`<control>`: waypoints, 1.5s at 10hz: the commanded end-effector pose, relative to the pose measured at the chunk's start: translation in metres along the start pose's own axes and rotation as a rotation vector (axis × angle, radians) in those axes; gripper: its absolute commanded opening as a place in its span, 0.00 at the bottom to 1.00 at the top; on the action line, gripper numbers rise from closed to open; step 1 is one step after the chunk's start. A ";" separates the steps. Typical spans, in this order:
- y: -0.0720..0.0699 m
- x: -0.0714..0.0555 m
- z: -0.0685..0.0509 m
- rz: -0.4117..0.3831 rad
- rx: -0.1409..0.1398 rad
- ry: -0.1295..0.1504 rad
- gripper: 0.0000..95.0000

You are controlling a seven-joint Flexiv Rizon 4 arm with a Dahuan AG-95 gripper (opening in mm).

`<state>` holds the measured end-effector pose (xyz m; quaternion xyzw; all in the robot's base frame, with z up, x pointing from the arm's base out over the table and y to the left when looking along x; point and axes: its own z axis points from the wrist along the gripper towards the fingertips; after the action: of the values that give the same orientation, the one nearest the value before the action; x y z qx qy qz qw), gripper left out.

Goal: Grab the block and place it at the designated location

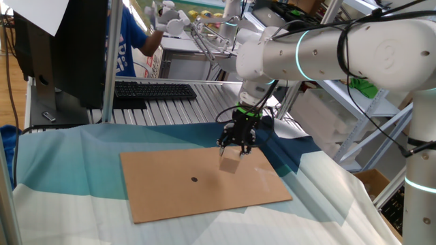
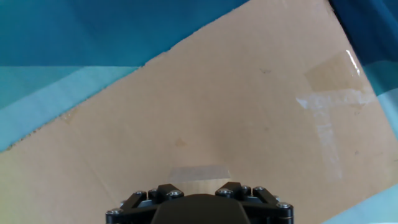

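The block (image 1: 230,162) is a small tan wooden cube held between the fingertips of my gripper (image 1: 233,152), over the right rear part of the brown cardboard sheet (image 1: 177,197). The gripper is shut on it. The designated location is a tiny dark dot (image 1: 194,180) on the sheet, to the left of the block and nearer the front. In the hand view the block (image 2: 199,178) shows as a pale patch between the black finger bases of the gripper (image 2: 199,189), with the cardboard (image 2: 205,106) beyond. The dot does not show in that view.
The cardboard lies on a blue and teal cloth (image 1: 68,170). A keyboard (image 1: 153,90) and a monitor (image 1: 65,47) stand at the back left. A person in blue (image 1: 129,41) is behind them. Clear tape patches (image 2: 333,99) are on the cardboard.
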<state>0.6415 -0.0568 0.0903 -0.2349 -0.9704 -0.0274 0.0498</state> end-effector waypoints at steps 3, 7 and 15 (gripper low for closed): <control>-0.001 0.000 0.001 -0.074 0.016 -0.004 0.00; -0.001 0.000 0.001 -0.254 -0.064 -0.003 0.00; 0.003 0.002 -0.002 -0.281 -0.051 0.025 0.00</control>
<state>0.6427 -0.0529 0.0918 -0.0535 -0.9958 -0.0643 0.0368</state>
